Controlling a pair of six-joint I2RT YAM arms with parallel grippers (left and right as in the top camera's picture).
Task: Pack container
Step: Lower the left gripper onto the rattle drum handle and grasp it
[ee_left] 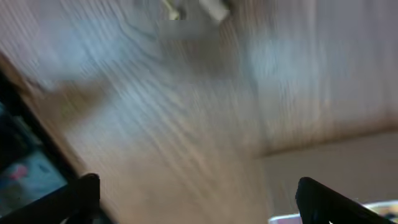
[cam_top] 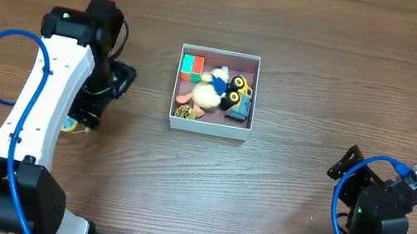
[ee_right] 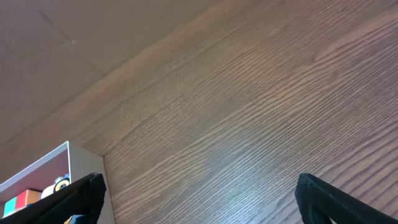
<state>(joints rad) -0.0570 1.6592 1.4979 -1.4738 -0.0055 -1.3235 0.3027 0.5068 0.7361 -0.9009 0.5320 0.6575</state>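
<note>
White-walled container [cam_top: 208, 129], toys [cam_top: 213, 89] inside, sits at three o'clock of the left gripper [ee_left: 199, 194]; its jaws and the right gripper's [ee_right: 199, 190] stand apart, empty, so the left should probably steady itself before any pick.

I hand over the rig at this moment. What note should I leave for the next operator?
Left gripper: open, empty, to the left of the container; its camera view is blurred.
Right gripper: open, empty, to the right of the container and apart from it.
Done: the container holds several toys, among them a red-and-green block and a yellow-black toy vehicle.
Left: a small yellowish thing lies beside the left arm, partly hidden; check whether it goes in.
</note>
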